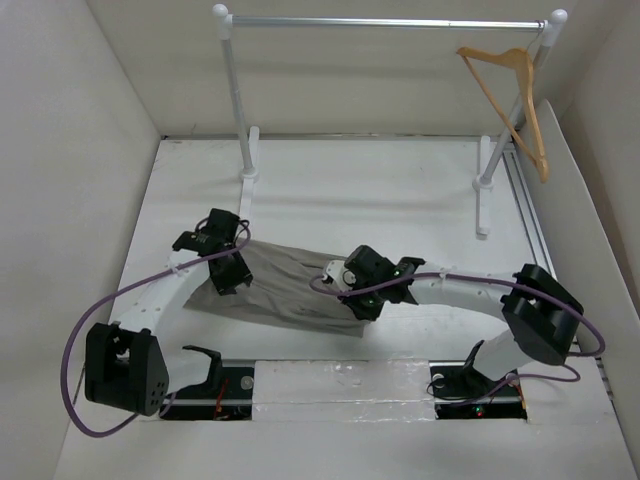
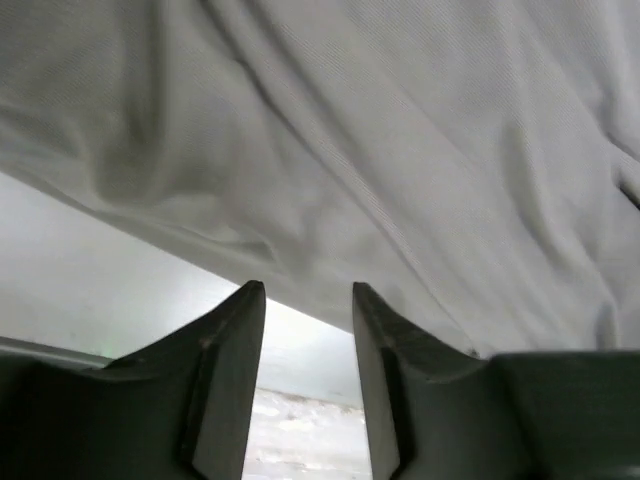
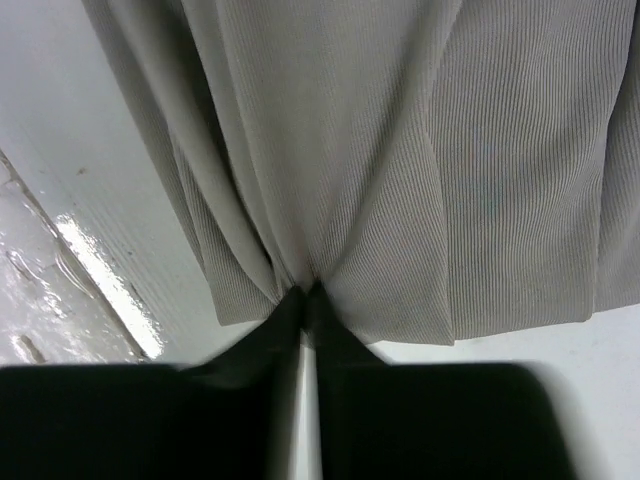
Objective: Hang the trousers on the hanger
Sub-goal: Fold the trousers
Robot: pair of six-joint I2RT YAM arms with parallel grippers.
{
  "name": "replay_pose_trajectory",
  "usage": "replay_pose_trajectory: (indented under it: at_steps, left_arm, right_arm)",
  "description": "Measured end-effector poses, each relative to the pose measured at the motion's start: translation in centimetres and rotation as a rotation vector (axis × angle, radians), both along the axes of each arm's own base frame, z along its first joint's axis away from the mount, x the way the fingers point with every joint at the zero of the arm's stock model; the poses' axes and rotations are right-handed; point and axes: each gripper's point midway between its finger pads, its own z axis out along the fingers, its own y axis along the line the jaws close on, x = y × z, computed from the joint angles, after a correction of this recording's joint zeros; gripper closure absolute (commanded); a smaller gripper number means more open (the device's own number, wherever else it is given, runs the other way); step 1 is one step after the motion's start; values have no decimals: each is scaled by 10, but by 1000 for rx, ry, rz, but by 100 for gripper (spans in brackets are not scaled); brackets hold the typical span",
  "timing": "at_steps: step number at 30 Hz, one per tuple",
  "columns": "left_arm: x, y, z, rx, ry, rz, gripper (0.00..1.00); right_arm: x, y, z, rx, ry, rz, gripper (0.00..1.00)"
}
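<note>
The grey-beige trousers [image 1: 285, 285] lie folded in a wrinkled band on the white table between my two grippers. My left gripper [image 1: 228, 272] sits at their left end, open, its fingertips [image 2: 250, 300] at the cloth's edge [image 2: 400, 150] with nothing between them. My right gripper [image 1: 362, 300] is at their right end, shut on a pinched fold of the trousers' edge [image 3: 330, 200]. The tan wooden hanger [image 1: 512, 100] hangs by its hook from the right end of the rail, far from both grippers.
A silver rail [image 1: 390, 22] on white posts [image 1: 238, 100] stands across the back of the table. White walls close in the left, back and right. A taped strip [image 1: 340, 380] runs along the near edge between the arm bases.
</note>
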Motion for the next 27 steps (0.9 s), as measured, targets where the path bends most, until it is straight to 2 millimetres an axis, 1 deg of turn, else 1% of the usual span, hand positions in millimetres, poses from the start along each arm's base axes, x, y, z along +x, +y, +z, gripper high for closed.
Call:
replay_pose_trajectory:
  at_steps: [1, 2, 3, 4, 6, 8, 9, 11, 12, 13, 14, 15, 17, 19, 20, 21, 22, 23, 26, 27]
  left_arm:
    - [-1, -5, 3, 5, -1, -27, 58]
    - [-1, -13, 10, 10, -7, -62, 57]
    - [4, -21, 21, 13, -25, -95, 57]
    - [13, -32, 33, 12, -56, -127, 57]
    - [36, -52, 61, 13, -135, -174, 56]
    - [54, -73, 83, 17, -215, -219, 57]
    - [59, -84, 90, 20, -244, -248, 57]
    - [60, -111, 96, 31, -265, -334, 57]
    - [60, -128, 96, 35, -266, -388, 57]
    - [60, -145, 92, 39, -260, -438, 57]
    - [60, -163, 88, 47, -252, -498, 57]
    - [61, -183, 81, 52, -246, -554, 57]
    - [62, -223, 62, 56, -225, -665, 57]
    - [59, -257, 40, 56, -200, -772, 57]
    - [57, -269, 30, 56, -187, -818, 57]
    - [54, -280, 21, 53, -178, -860, 57]
    - [52, -287, 14, 53, -167, -895, 57]
    - [51, -292, 10, 49, -162, -924, 57]
    - [57, -305, 3, 41, -165, -980, 57]
    - [60, -309, 2, 32, -173, -997, 57]
  right_arm:
    - [-1, -1, -1, -4, 4, -9, 68]
    - [-2, -3, -1, -7, 4, -18, 60]
    - [-3, -4, 0, -3, 3, -24, 49]
    - [-3, -5, 3, 5, 0, -31, 45]
    - [-3, -6, 14, 35, -19, -44, 39]
    - [-2, -5, 32, 84, -52, -59, 39]
    - [-1, -5, 41, 111, -68, -68, 38]
    - [1, -8, 61, 165, -105, -97, 38]
    - [3, -11, 69, 186, -120, -113, 66]
    - [5, -16, 76, 209, -139, -133, 81]
    - [8, -22, 81, 228, -148, -167, 94]
    - [10, -29, 84, 245, -156, -200, 100]
    - [15, -46, 86, 271, -167, -275, 100]
    - [18, -63, 83, 285, -169, -344, 100]
    - [19, -68, 81, 291, -165, -368, 93]
    - [18, -76, 76, 294, -157, -400, 92]
    - [16, -80, 72, 303, -146, -415, 85]
    - [13, -83, 68, 318, -137, -426, 70]
    - [2, -87, 56, 380, -112, -431, 56]
    - [-1, -86, 51, 404, -107, -422, 55]
